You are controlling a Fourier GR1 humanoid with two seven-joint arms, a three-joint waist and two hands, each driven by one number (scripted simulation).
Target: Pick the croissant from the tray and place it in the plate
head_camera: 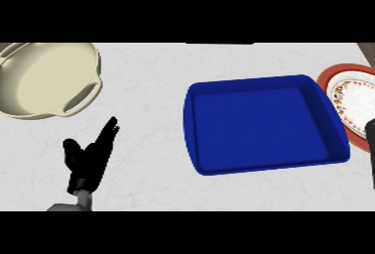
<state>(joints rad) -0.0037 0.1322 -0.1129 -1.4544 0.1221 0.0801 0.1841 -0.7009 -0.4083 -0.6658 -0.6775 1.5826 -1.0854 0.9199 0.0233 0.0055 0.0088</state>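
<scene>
Resting open, empty left robot hand [86,158], tray [264,126] beside plate [359,99], right robot hand [370,149] seemingly cropped, grip unclear

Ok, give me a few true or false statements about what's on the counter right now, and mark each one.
1. The blue tray has nothing visible in it. True.
2. The plate sits left of the tray. False: it lies at the tray's right, partly cut off by the view's edge.
3. The left hand is curled round a croissant. False: its fingers are straight, pointing up, and hold nothing.
4. A cream pot stands at the view's upper left. True.
</scene>
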